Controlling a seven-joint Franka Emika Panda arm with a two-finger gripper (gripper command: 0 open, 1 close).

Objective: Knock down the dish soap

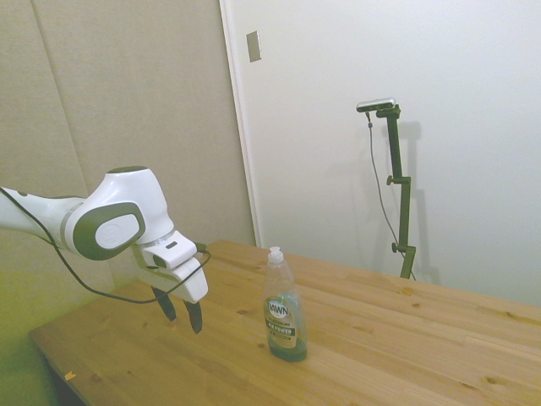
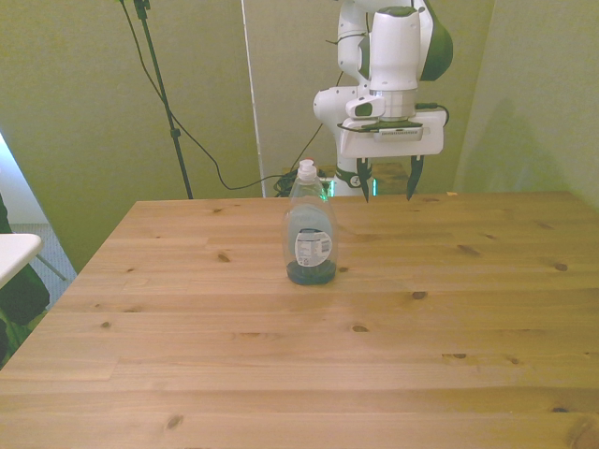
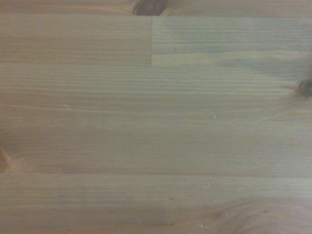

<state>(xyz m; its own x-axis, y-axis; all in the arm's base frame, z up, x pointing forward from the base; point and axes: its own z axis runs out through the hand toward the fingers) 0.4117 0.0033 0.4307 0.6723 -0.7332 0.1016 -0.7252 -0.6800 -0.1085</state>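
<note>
Wooden table (image 2: 187, 327) carries the dish soap (image 2: 310, 234) upright near its middle, while the gripper (image 2: 386, 187) hangs behind it, fingers apart and empty, probably placed for a sideways push.

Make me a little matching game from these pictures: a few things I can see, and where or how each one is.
Things:
1. bottle
2. gripper
3. cap
4. table

States:
A. white, on top of the bottle
B. open, empty, in the air above the table
C. wooden, with dark knots
D. upright on the table, apart from the gripper

Pairs: 1-D, 2-B, 3-A, 4-C
</note>
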